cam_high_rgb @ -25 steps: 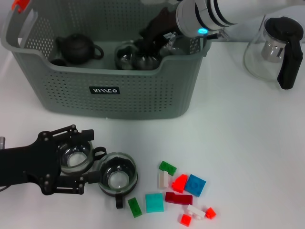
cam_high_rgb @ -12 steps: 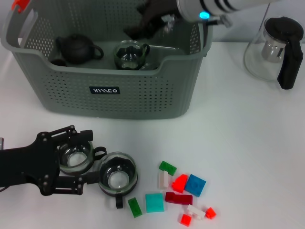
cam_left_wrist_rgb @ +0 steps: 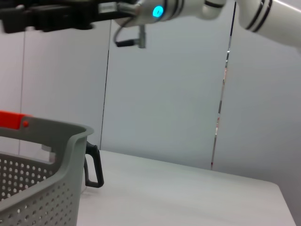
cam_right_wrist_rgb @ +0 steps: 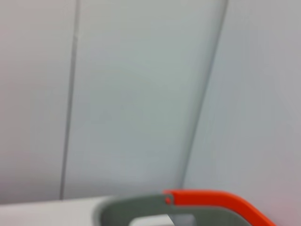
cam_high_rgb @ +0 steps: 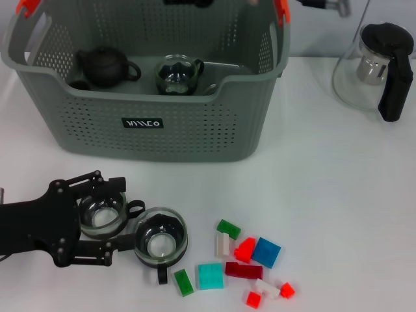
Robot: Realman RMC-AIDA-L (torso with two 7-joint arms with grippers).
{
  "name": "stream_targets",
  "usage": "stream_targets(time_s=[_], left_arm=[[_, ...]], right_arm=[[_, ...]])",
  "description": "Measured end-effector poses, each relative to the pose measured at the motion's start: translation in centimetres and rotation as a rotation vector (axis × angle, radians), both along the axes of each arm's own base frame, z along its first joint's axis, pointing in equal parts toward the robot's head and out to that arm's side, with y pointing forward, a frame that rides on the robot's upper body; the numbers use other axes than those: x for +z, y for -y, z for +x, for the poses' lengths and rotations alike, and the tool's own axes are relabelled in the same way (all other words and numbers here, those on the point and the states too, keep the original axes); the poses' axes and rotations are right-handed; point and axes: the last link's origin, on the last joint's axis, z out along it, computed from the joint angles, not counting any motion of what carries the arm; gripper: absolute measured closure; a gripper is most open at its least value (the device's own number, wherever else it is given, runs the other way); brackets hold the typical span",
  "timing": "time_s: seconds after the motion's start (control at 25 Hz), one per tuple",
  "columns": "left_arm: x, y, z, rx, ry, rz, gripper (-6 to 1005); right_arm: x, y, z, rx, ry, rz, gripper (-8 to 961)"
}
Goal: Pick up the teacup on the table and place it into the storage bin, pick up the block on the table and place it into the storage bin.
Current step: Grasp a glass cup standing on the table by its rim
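Observation:
The grey-green storage bin [cam_high_rgb: 195, 133] stands at the back and holds a glass teacup [cam_high_rgb: 177, 73] beside a black teapot [cam_high_rgb: 104, 66]. Two more glass teacups are on the table at the front left. My left gripper [cam_high_rgb: 96, 218] hovers open well above one teacup [cam_high_rgb: 101, 214]. The other teacup [cam_high_rgb: 160, 243] stands free just to its right. Several coloured blocks [cam_high_rgb: 250, 259] lie scattered at the front centre. My right gripper [cam_high_rgb: 188, 2] is high above the bin, only its dark edge showing; the left wrist view catches it as right gripper [cam_left_wrist_rgb: 51, 16].
A glass pitcher [cam_high_rgb: 374, 68] with a black handle stands at the back right. The bin's orange handle clips [cam_high_rgb: 281, 12] stick up at its ends, and one such clip [cam_right_wrist_rgb: 211, 197] shows in the right wrist view. Bare white table [cam_high_rgb: 338, 195] lies right of the bin.
My right arm has risen out of the bin and almost left the head view, leaving a glass teacup inside. The left arm and the table's cups and blocks have not moved.

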Motion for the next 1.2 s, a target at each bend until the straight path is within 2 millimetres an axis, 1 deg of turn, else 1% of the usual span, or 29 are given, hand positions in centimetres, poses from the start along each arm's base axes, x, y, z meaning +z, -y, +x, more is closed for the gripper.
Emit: stream_targets(time_s=[0.08, 0.16, 0.28, 0.52, 0.6, 0.76, 0.92, 1.0, 1.2], left_arm=[[0.1, 0.0, 0.1, -0.003, 0.002, -0.002, 66], [0.1, 0.0, 0.1, -0.006, 0.005, -0.002, 66], [0.3, -0.2, 0.2, -0.009, 0.0, 0.004, 66], [1.0, -0.9, 0.5, 0.008, -0.03, -0.007, 66], [1.4, -1.2, 0.6, 0.027, -0.045, -0.02, 66], [2.7, -2.1, 0.6, 0.077, -0.113, -0.032, 65], [3.8, -3.1, 0.3, 0.123, -0.215, -0.02, 65], [4.3, -3.7, 0.3, 0.167, -0.262, -0.025, 65], [5.4, -4.6, 0.5, 0.274, -0.283, -0.032, 67]], right_arm=[[0.6, 1.1, 0.8, 0.015, -0.031, -0.013, 252], [1.1, 2.3, 2.2, 0.02, -0.061, -0.038, 234], [1.2, 4.0, 4.0, 0.048, -0.082, -0.093, 207], [1.1, 8.5, 7.4, 0.171, -0.098, -0.235, 24], [1.4, 9.4, 8.6, 0.175, -0.104, -0.248, 28], [2.8, 9.8, 10.5, 0.138, -0.126, -0.237, 33], [4.4, 9.8, 11.9, 0.102, -0.16, -0.228, 34], [4.7, 9.8, 12.2, 0.092, -0.171, -0.221, 35], [5.0, 9.6, 12.4, 0.081, -0.173, -0.206, 36]])
